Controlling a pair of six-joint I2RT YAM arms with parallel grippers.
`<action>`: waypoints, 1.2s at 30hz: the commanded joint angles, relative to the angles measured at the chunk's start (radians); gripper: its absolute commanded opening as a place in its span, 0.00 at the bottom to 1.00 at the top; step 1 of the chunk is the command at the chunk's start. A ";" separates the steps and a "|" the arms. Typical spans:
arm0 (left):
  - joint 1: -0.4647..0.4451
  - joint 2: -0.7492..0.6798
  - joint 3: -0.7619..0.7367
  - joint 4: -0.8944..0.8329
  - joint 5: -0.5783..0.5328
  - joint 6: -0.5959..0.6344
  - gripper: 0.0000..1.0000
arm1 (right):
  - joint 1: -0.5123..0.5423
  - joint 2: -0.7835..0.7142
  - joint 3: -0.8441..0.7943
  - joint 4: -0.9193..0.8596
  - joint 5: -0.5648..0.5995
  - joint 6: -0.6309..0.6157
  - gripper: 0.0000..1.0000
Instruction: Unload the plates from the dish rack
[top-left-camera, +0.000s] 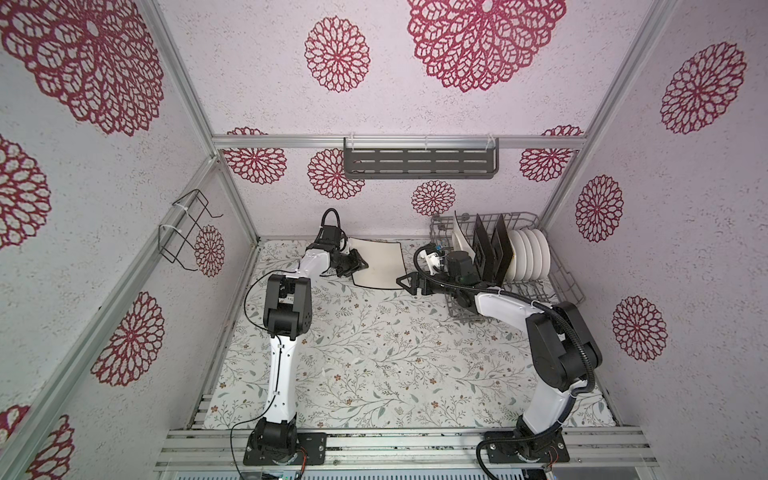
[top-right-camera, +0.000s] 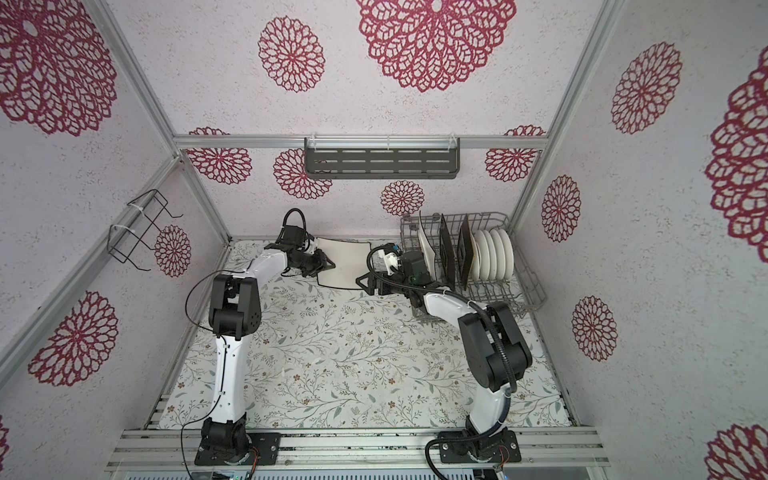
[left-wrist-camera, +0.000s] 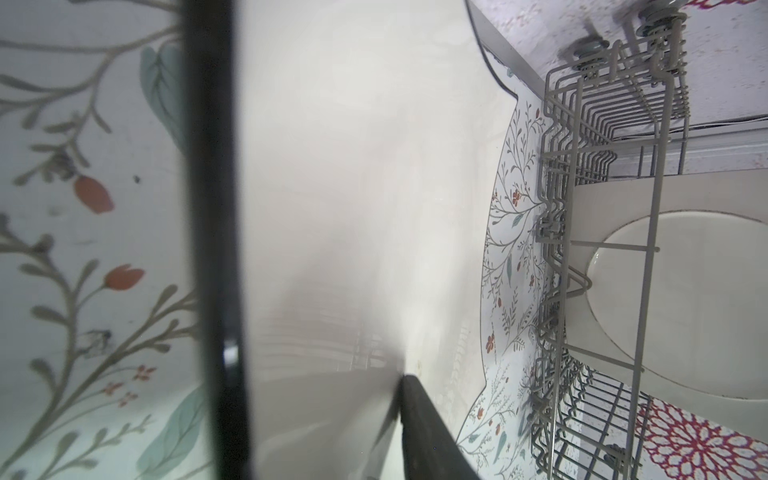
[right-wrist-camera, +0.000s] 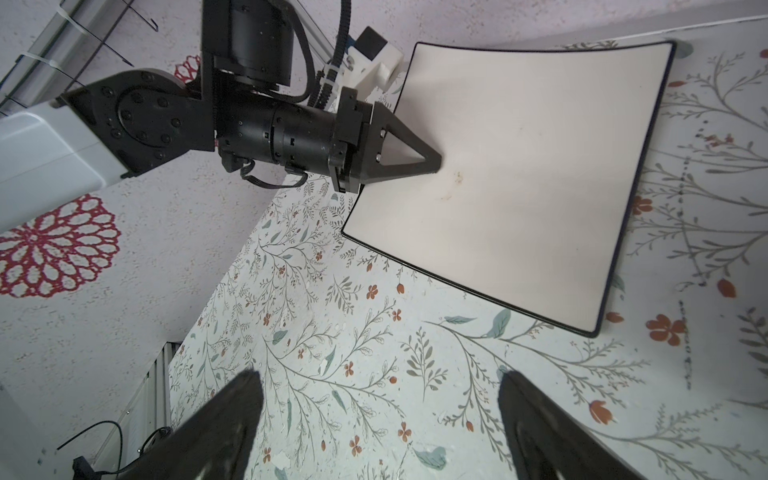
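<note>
One cream rectangular plate (top-left-camera: 380, 264) (top-right-camera: 345, 262) (right-wrist-camera: 519, 166) lies tilted on the table at the back. My left gripper (top-left-camera: 359, 266) (top-right-camera: 326, 264) sits at its left edge, one finger (left-wrist-camera: 419, 415) over the plate's face; the other finger is hidden, so the grip is unclear. My right gripper (top-left-camera: 405, 286) (right-wrist-camera: 376, 399) hovers open and empty by the plate's near right corner. The grey dish rack (top-left-camera: 569, 286) (top-right-camera: 494, 216) at the back right holds a standing cream plate (top-left-camera: 461, 237), two black square plates (top-left-camera: 484, 245) and several round white plates (top-left-camera: 532, 257).
A dark slotted shelf (top-left-camera: 419, 164) hangs on the back wall and a small black wire holder (top-left-camera: 187, 232) on the left wall. My right arm's forearm crosses the rack's front left corner. The floral table mat (top-left-camera: 374, 353) stretches toward the front rail.
</note>
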 joint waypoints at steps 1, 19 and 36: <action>0.006 0.050 0.026 -0.094 -0.152 0.068 0.36 | -0.009 0.004 0.022 0.032 -0.018 0.006 0.92; -0.017 0.076 0.097 -0.199 -0.272 0.129 0.42 | -0.010 0.055 0.053 0.032 -0.033 0.009 0.92; -0.021 0.098 0.163 -0.205 -0.234 0.142 0.43 | -0.009 0.062 0.052 0.006 0.005 0.001 0.90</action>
